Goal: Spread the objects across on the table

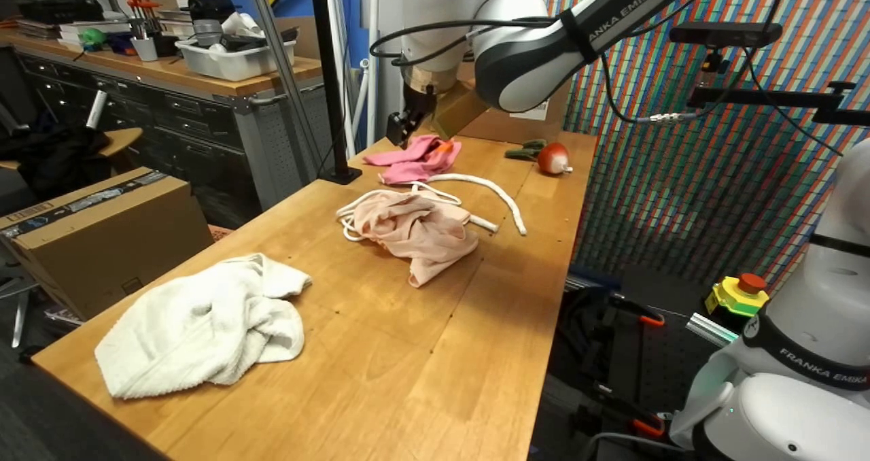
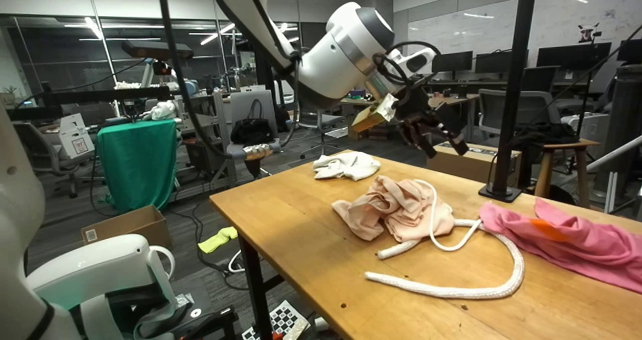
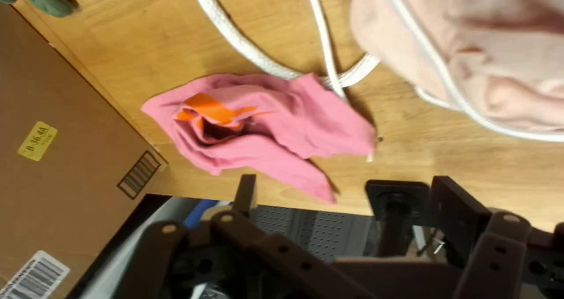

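Gripper [image 3: 344,197]: spread super wide, nothing held in it, hanging in the air up at the end of the table [image 1: 380,379] where the pink cloth [image 3: 282,113] is.
Pink cloth: bunched up on the wood near the black post [image 2: 510,104], with an orange patch showing in its folds. Closest cloth to the gripper.
Peach cloth [image 1: 416,226]: a crumpled heap, roughly mid-table in an exterior view.
Rope [image 2: 461,293]: thick and white, curving over the wood between the two. It touches the edge of the pink cloth and runs under the peach one, with a thick end poking out from under there. The other end just lies loose.
Cord [image 2: 432,204]: white too, but thinner, draped right over the peach cloth. Can't tell if it's part of the rope.
Towel [image 1: 211,325]: white, rumpled, off by itself at the opposite end from the pink cloth, well apart from the peach one.
Red thing [image 1: 554,157]: roundish with a pale tip, near a long edge, across from the pink cloth.
Green thing [image 1: 525,150]: right beside the red thing, can't tell if they touch.
Box [image 3: 75,180]: cardboard, right at the table's end, past the pink cloth.
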